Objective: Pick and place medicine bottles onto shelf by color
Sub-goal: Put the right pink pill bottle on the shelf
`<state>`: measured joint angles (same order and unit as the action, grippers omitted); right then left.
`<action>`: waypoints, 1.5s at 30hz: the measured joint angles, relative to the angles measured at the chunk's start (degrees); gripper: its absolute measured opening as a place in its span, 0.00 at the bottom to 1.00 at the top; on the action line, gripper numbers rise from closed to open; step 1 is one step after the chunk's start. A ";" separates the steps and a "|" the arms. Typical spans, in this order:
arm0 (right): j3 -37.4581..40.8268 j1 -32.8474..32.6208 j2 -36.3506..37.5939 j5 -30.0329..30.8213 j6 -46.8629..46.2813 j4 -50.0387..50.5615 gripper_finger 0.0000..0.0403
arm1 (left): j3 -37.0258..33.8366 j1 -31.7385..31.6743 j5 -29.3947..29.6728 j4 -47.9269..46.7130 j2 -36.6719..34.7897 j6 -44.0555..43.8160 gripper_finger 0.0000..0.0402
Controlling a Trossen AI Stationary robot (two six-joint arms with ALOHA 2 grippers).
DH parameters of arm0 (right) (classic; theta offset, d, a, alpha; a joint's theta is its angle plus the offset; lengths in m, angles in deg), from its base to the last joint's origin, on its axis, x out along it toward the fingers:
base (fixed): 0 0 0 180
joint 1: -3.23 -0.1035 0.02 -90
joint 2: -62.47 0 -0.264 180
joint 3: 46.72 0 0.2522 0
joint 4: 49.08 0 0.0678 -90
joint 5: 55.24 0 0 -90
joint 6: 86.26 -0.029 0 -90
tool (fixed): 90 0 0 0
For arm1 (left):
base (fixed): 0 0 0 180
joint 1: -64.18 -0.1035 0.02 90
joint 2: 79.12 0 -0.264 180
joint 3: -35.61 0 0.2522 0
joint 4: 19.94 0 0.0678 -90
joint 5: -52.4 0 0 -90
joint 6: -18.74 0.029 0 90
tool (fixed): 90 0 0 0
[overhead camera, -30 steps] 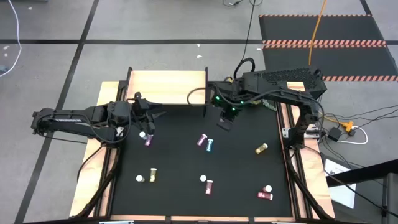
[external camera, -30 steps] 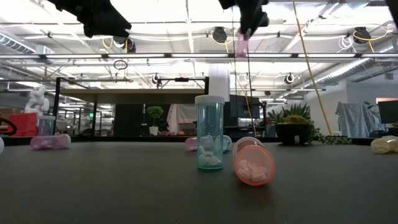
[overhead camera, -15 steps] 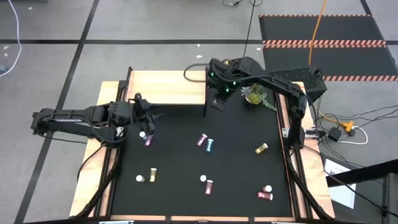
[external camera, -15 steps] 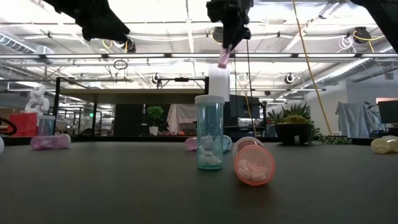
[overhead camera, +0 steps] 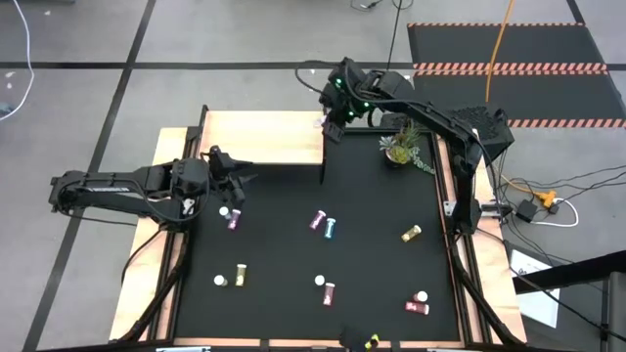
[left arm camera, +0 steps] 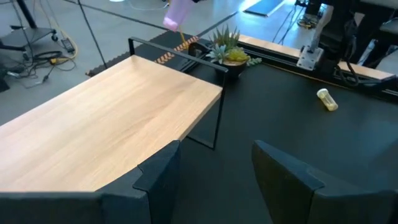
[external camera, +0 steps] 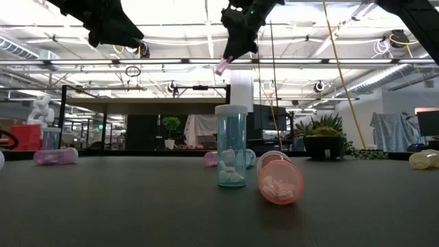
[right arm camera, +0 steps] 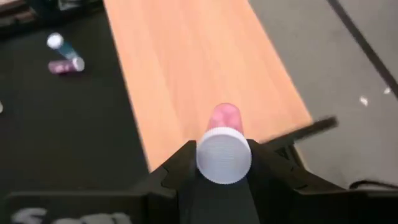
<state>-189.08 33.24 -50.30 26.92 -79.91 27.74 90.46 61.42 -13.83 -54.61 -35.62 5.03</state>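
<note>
My right gripper (overhead camera: 331, 117) is shut on a pink bottle with a white cap (right arm camera: 224, 146), high above the right far corner of the pale wooden shelf (overhead camera: 262, 137). The bottle also shows in the low view (external camera: 221, 67) and the left wrist view (left arm camera: 177, 12). My left gripper (overhead camera: 235, 178) is open and empty, level with the shelf's near edge (left arm camera: 124, 130). Several small bottles lie or stand on the black mat: pink (overhead camera: 233, 221), pink (overhead camera: 315, 221), teal (overhead camera: 331, 230), yellow (overhead camera: 411, 233), yellow (overhead camera: 240, 276), red (overhead camera: 331, 291). My right gripper pinches the pink bottle at its white cap end (right arm camera: 205, 158) between the two fingers, one on each side. The bottle's pink body (right arm camera: 225, 116) sticks out past the fingertips. It is lifted clear over the shelf and slants down below the gripper (external camera: 221, 67).
A potted green plant (overhead camera: 399, 147) stands at the mat's far right. Wooden side rails (overhead camera: 452, 244) run along the mat's edges. In the low view a teal bottle (external camera: 231, 145) stands upright and a pink one (external camera: 280, 181) lies near the camera.
My right gripper has gone from over the mat toward the table's far edge and left, to above the shelf's right far corner, carrying the pink bottle. The bottle, which hung nearly upright, now slants.
</note>
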 joint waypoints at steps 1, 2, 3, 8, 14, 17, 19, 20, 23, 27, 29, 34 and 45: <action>0.02 0.30 -0.12 0.02 0.62 -0.34 0.29 | -0.01 0.00 0.41 -0.02 0.00 -0.34 0.50; 0.02 0.44 -0.55 0.05 1.29 -1.08 0.29 | -0.01 0.00 0.58 -0.02 0.00 -0.68 0.50; 0.02 0.59 -0.85 0.01 1.72 -2.61 0.29 | -0.01 -0.02 0.79 -0.02 0.00 -1.09 0.50; -0.04 1.14 -2.07 0.04 3.18 -7.36 0.29 | -0.01 -0.04 2.44 -0.55 0.00 -1.80 0.50; 0.04 1.90 -5.83 0.06 4.87 -9.49 0.29 | -0.01 -0.44 3.80 -0.65 0.00 -2.03 0.50; 0.04 2.03 -7.36 0.09 5.27 -10.78 0.29 | -0.01 -0.44 3.84 -0.80 0.00 -2.98 0.50; 0.04 2.26 -7.98 0.08 5.69 -10.69 0.29 | -0.02 -0.44 3.88 -0.87 0.00 -3.00 0.50; 0.04 2.34 -8.26 0.07 5.83 -11.07 0.29 | -0.02 -0.44 4.07 -0.87 0.00 -3.00 0.50; 0.06 2.65 -8.61 0.17 6.83 -10.06 0.29 | -0.01 -0.44 4.88 -1.64 0.00 -3.33 0.50; 0.02 2.65 -8.44 0.24 7.93 -9.49 0.29 | -0.03 -0.44 4.94 -2.89 0.00 -4.65 0.50; 0.02 2.65 -8.46 0.24 8.30 -7.98 0.29 | -0.02 -0.44 4.94 -3.43 0.00 -5.09 0.50; 0.02 2.58 -8.46 0.34 9.63 -5.25 0.29 | -0.03 -0.44 4.96 -3.41 0.00 -5.97 0.50; 0.02 2.54 -8.46 0.50 11.62 -4.36 0.30 | -0.03 -0.44 4.94 -3.37 0.00 -6.13 0.50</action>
<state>-189.06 35.78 -58.76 27.43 -68.29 23.38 90.43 60.98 -8.89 -57.97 -35.62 -1.09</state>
